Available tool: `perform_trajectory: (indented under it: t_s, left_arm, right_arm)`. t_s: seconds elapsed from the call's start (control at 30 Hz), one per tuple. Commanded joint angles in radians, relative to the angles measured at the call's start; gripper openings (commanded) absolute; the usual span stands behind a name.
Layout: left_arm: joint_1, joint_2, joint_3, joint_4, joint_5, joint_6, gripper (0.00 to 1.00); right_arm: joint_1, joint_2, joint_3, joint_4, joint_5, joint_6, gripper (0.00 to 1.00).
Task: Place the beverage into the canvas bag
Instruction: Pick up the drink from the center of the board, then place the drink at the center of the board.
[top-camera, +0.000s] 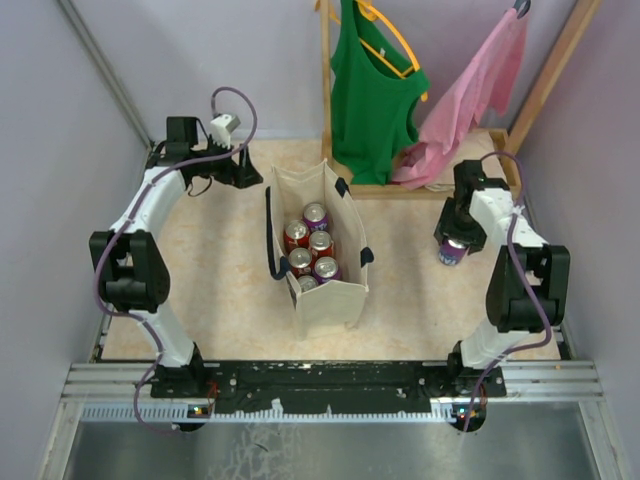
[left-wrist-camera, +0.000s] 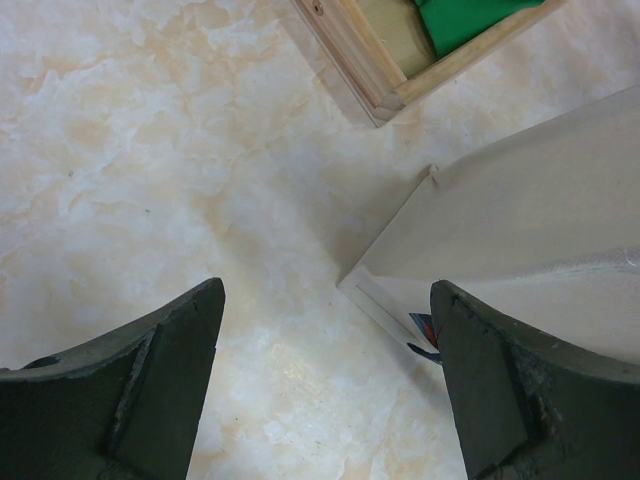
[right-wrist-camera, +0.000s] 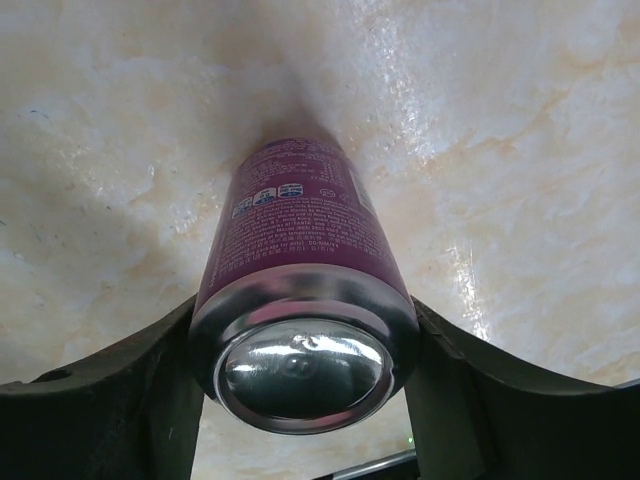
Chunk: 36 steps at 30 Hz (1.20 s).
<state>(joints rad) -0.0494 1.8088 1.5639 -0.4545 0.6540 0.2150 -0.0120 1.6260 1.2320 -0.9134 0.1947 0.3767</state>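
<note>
The beverage, a purple can (right-wrist-camera: 300, 240), stands between the fingers of my right gripper (right-wrist-camera: 305, 305), its domed silver end toward the wrist camera. Both fingers press against its sides, so the gripper is shut on it. From above, the can (top-camera: 452, 252) and right gripper (top-camera: 453, 240) are at the table's right side, well apart from the bag. The cream canvas bag (top-camera: 330, 300) stands upright at centre with several red and purple cans (top-camera: 315, 250) inside. My left gripper (top-camera: 245, 172) is open and empty beside the bag's far left corner (left-wrist-camera: 520, 200); its fingers (left-wrist-camera: 170, 380) frame bare tabletop.
A wooden rack (top-camera: 325, 100) stands at the back with a green top (top-camera: 375, 90) and a pink garment (top-camera: 470, 100) hanging on it. Its base frame (left-wrist-camera: 370, 70) lies just beyond the bag. Purple walls close in on both sides.
</note>
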Motion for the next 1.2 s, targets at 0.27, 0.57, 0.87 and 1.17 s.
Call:
perform_trajectory:
  t_s: [0.27,0.57,0.87,1.17]
  left_arm:
    - [0.148,0.049,0.324,-0.055,0.165,-0.241,0.90]
    - [0.135,0.081,0.386,0.417,0.684,-0.800,0.85]
    - [-0.082,0.125,0.217,1.204,0.847,-1.457,0.85]
    - [-0.223,0.240,0.301,1.169,0.729,-1.382,0.83]
  right_arm:
    - [-0.011,-0.251,0.202,-0.001,-0.244,0.045,0.00]
    - [-0.013,-0.417,0.206,0.277,-0.639,0.290,0.00]
    - [-0.013,-0.527,0.013,0.725,-0.862,0.534,0.00]
    - [-0.013,-0.538,-0.020,0.904,-0.911,0.651,0.00]
